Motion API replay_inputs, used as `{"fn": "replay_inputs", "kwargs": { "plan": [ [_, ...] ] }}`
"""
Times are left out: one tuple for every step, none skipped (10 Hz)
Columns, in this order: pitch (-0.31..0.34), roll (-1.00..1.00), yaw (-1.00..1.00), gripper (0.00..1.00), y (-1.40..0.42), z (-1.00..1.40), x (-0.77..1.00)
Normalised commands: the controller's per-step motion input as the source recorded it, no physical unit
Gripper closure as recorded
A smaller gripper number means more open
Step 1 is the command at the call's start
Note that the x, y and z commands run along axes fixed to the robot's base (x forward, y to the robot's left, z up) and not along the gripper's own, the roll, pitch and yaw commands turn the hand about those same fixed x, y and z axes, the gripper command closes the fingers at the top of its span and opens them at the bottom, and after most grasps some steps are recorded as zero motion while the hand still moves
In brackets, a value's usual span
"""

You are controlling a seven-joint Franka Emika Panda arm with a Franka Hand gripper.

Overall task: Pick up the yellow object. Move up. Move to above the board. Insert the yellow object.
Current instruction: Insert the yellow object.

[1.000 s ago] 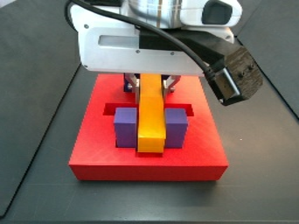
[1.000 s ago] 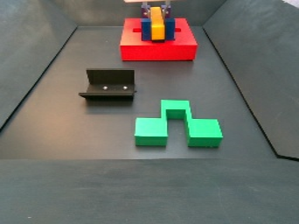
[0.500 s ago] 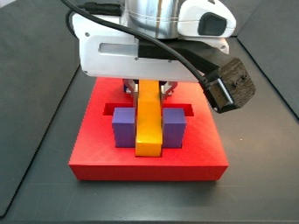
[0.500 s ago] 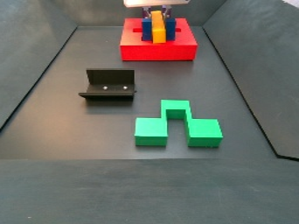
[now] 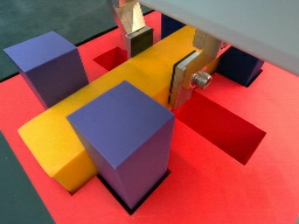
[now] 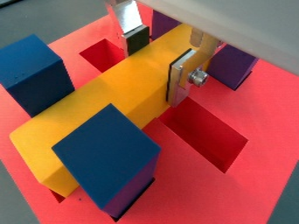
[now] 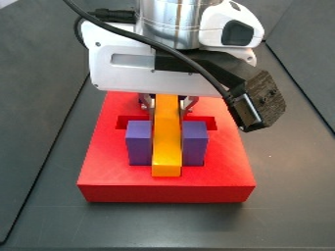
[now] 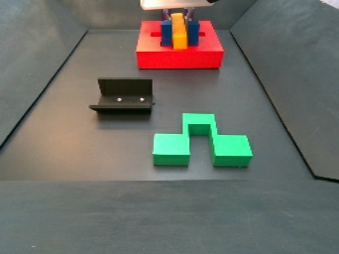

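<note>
While the gripper point(image 5: 163, 54) clamps the yellow object point(image 5: 111, 105) between the posts point(image 5: 122, 140) at the board's point(image 5: 233, 188) middle, only seating and release seem left.

matt plastic yellow object point(image 5: 111, 96), silver metal gripper point(image 5: 163, 54) fingers

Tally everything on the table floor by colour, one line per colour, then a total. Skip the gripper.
Red: 1, the board
Yellow: 1, the yellow object
Purple or blue: 4 posts
Green: 1 notched block
Black: 1 fixture
Total: 8
</note>
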Motion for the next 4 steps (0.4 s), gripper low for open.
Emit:
{"fn": "replay_inputs", "kwargs": {
  "plan": [
    [-0.026,0.0,0.0,1.0,0.0,-0.37,0.0],
    [-0.056,0.0,0.0,1.0,0.0,-0.48,0.0],
    [0.0,0.0,0.0,1.0,-0.05,0.0,0.0],
    [0.0,0.0,0.0,1.0,0.0,0.0,0.0]
  ]
}}
